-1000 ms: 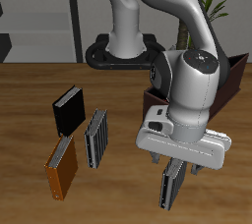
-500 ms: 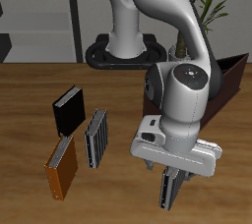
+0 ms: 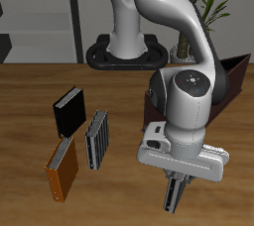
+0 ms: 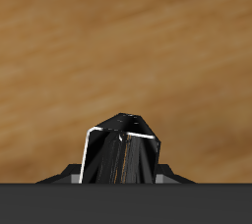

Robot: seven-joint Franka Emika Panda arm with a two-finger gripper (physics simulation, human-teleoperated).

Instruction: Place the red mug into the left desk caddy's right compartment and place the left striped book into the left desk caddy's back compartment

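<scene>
Wooden table (image 3: 30,101) carries a black book (image 3: 67,110), orange book (image 3: 62,170) and striped book (image 3: 96,139), while the gripper (image 3: 176,184) clamps the right striped book (image 3: 175,192).

We see our arm bent forward and low, wrist pointing down; the gripper (image 3: 176,188) jaws are closed on the right striped book (image 3: 175,196).
</scene>
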